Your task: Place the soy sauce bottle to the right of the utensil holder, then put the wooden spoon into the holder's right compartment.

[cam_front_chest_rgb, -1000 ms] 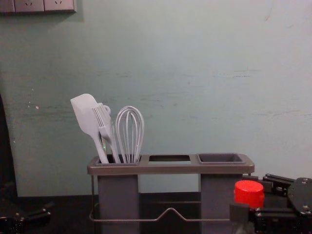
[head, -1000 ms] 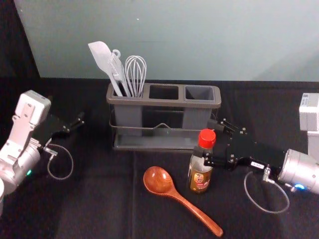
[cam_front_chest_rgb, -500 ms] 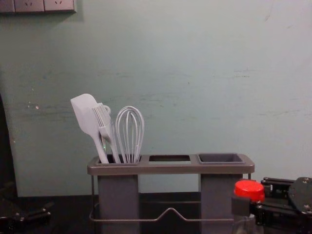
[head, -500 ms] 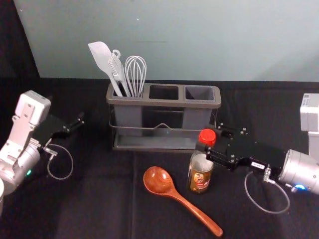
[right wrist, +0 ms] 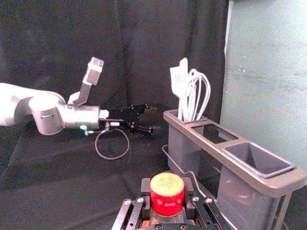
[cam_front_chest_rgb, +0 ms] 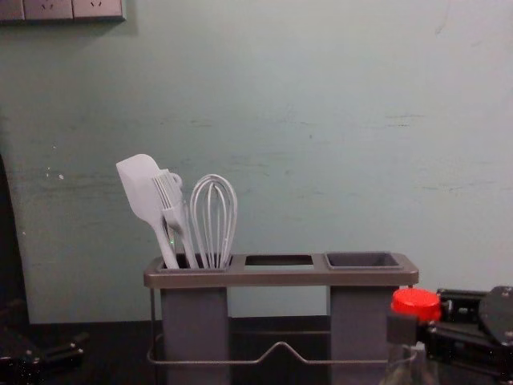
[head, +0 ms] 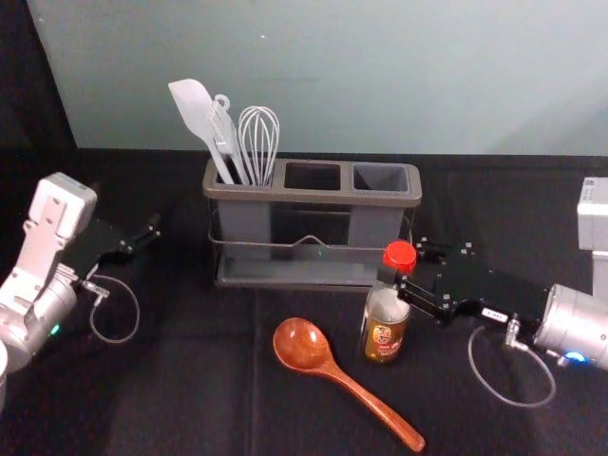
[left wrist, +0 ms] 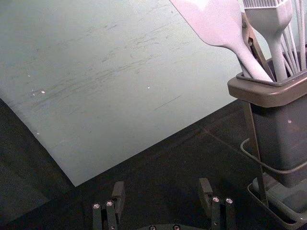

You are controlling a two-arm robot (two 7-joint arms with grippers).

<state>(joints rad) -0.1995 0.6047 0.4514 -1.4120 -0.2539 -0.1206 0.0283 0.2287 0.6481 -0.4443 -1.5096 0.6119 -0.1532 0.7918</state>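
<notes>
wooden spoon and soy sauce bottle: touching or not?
Apart. The head view shows it: a strip of dark cloth is visible between the soy sauce bottle and the wooden spoon.

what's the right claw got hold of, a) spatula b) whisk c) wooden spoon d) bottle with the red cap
d, since the right claw has one finger on each side of the soy sauce bottle, up by its red cap.
</notes>
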